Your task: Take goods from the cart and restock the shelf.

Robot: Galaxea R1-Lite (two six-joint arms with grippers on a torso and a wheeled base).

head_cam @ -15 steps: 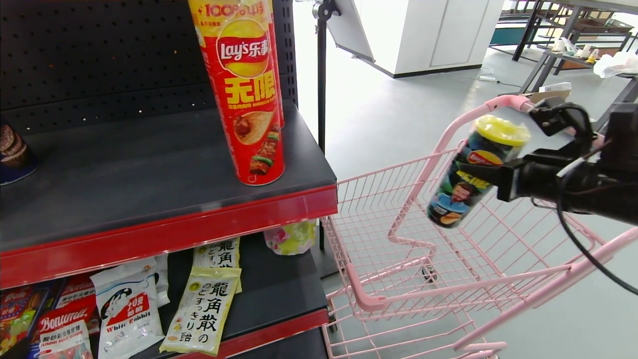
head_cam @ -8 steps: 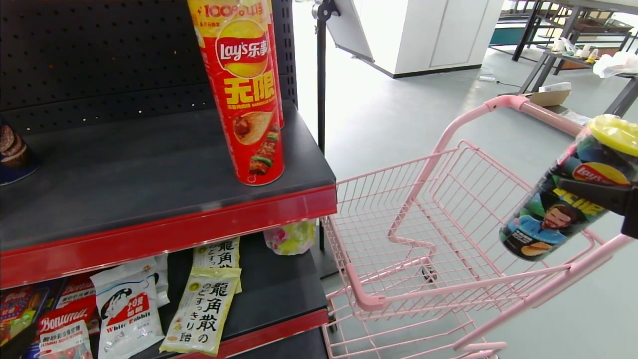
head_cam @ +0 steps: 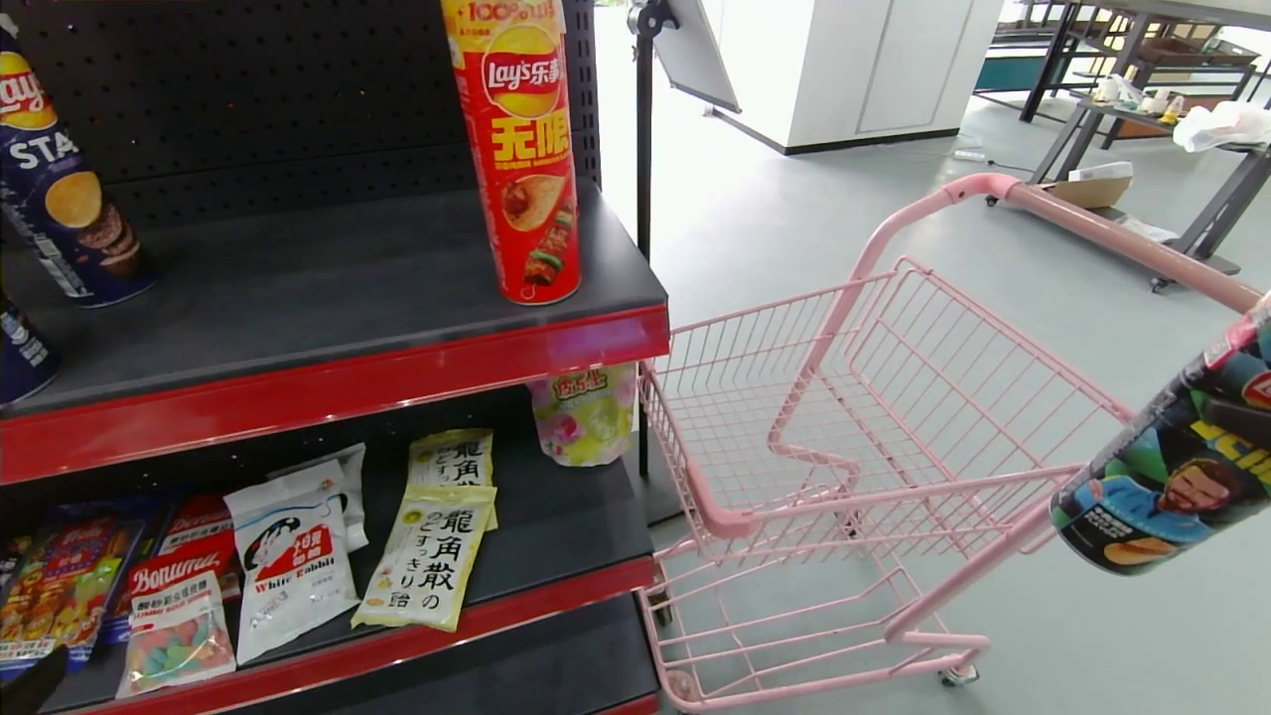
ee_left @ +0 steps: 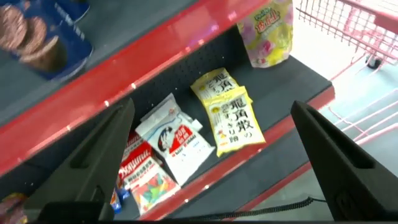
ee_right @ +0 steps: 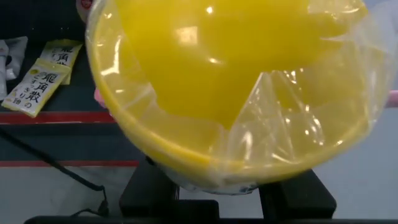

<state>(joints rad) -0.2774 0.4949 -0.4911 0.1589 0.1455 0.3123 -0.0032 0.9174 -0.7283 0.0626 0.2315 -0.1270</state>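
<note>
Head view: the right gripper point(head_cam: 1239, 419) is clamping a tilted chip can point(head_cam: 1162, 477) near the pink cart point(head_cam: 894, 328), well apart from the shelf point(head_cam: 328, 288) bearing a red can point(head_cam: 523, 149). Left wrist: the left gripper point(ee_left: 211, 106) is hanging wide open, empty, over candy bags point(ee_left: 233, 121). Right wrist: dark fingers point(ee_right: 165, 196) are flanking the can's yellow lid point(ee_right: 230, 81)

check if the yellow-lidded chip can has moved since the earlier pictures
Yes. Against the pink cart, the chip can went from over the basket, near the handle, rightward and lower to outside its side rail. The camera also shifted.
</note>
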